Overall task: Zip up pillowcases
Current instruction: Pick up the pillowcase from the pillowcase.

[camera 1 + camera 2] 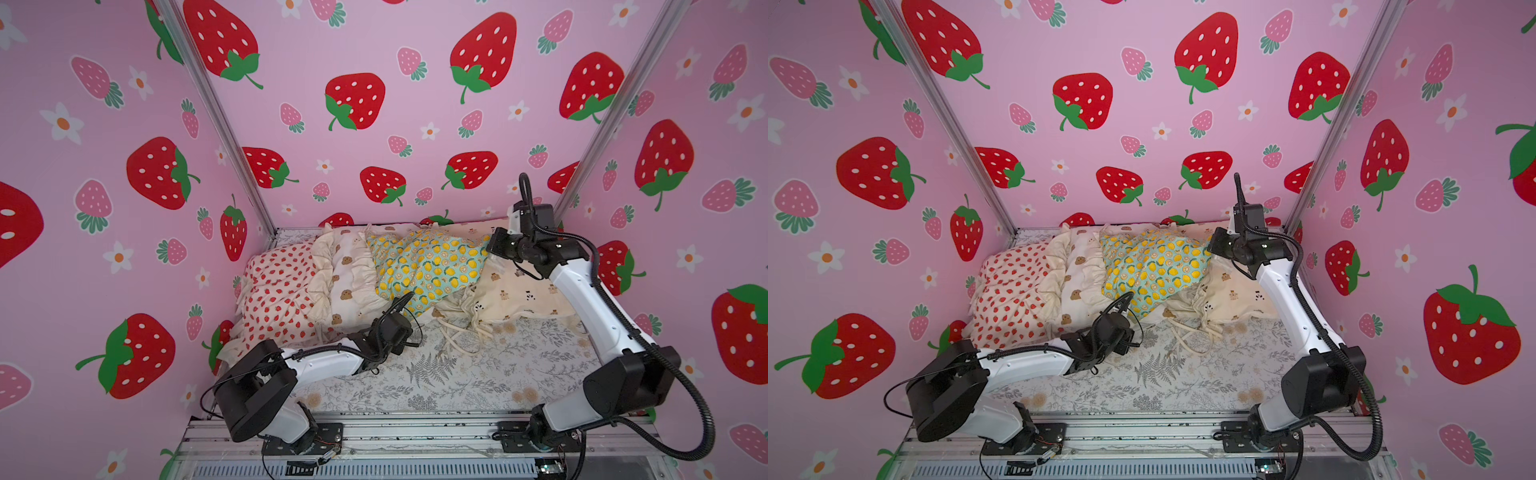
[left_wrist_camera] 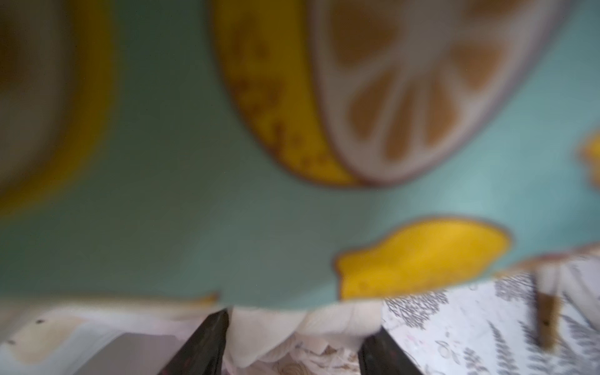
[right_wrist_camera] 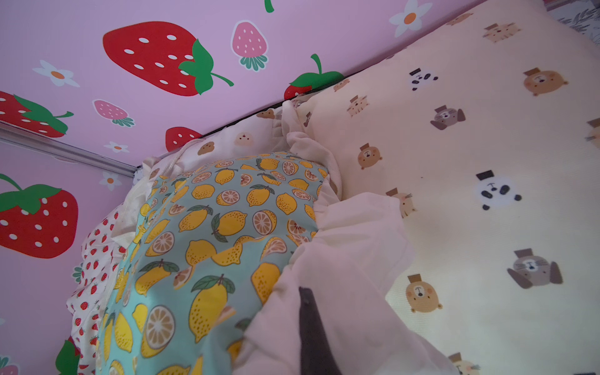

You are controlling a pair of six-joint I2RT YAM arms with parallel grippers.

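Lemon pillowcase [image 1: 432,266] met at two corners.
The left fingers [image 2: 204,341] stand apart, its cream ruffle [image 2: 292,328] between them at the near corner; the right fingers [image 3: 310,324] pinch the ruffle tight at the far corner, beside the tiny-bear pillowcase [image 1: 519,291], all on the fern-print sheet [image 1: 457,365].

Lemon pillowcase [image 2: 194,194] blurred close-up — left fingers [image 2: 204,347] cut off by frame edge.

Grey fern-print sheet [image 1: 436,370] under four ruffled pillowcases [image 1: 428,266]
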